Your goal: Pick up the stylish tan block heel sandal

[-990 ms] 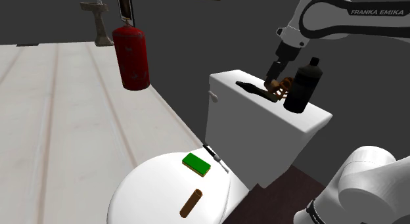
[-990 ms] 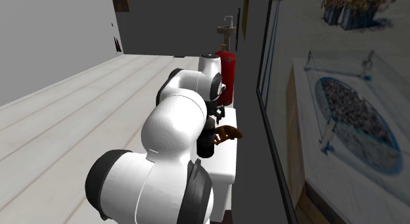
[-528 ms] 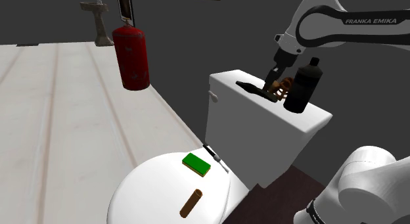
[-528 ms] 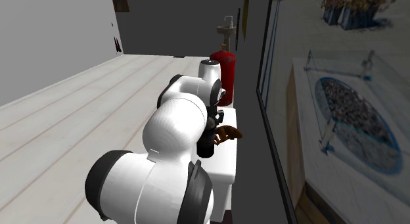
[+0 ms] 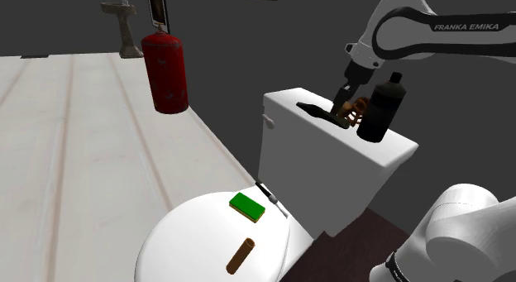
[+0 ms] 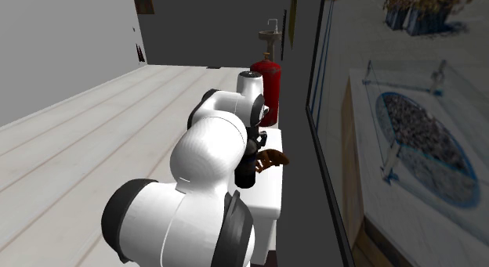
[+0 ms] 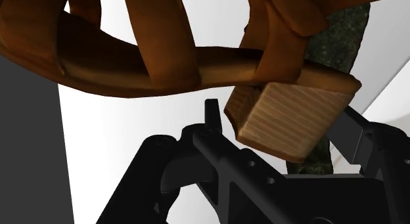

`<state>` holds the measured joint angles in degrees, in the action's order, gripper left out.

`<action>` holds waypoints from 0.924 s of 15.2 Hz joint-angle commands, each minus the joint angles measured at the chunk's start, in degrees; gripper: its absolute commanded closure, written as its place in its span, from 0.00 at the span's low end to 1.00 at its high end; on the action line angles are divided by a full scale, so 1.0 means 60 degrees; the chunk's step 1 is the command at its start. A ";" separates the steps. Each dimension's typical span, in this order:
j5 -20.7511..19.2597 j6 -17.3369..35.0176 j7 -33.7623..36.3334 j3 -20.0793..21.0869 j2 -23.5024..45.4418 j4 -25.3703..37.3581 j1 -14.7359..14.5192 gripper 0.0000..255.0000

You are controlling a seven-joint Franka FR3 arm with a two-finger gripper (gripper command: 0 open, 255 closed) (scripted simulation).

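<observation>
The tan strappy sandal [image 5: 355, 108] lies on the lid of the white toilet tank [image 5: 314, 156], next to a black bottle [image 5: 381, 107]. My gripper [image 5: 342, 109] is down at the sandal, coming from above. In the wrist view the sandal's wooden block heel [image 7: 289, 117] sits between the fingers of my gripper [image 7: 279, 124]. A thin white gap shows between one fingertip [image 7: 211, 111] and the heel, so the fingers stand open around it. In the second exterior view the sandal [image 6: 273, 158] pokes out past the arm, on the tank.
A small black object [image 5: 310, 107] lies on the tank lid beside the sandal. On the toilet seat lid [image 5: 190, 239] lie a green block [image 5: 248, 207], a brown cylinder [image 5: 241, 255] and a thin pen-like stick [image 5: 271, 198]. A red fire extinguisher [image 5: 167, 71] hangs further back.
The arm's upper link shifted a little between one second ago and half a second ago, and the hand settled onto the sandal. Nothing has visibly moved since then.
</observation>
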<state>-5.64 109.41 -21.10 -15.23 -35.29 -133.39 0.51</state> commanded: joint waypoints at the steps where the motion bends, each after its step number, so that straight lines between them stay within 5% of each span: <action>1: 0.0003 -0.0113 -0.0004 0.0001 0.0012 0.0111 0.0002 1.00; 14: 0.0143 -0.1711 0.0005 0.0125 0.0307 0.2001 -0.0099 1.00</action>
<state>-4.87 99.91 -21.10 -14.55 -33.63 -122.34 -0.03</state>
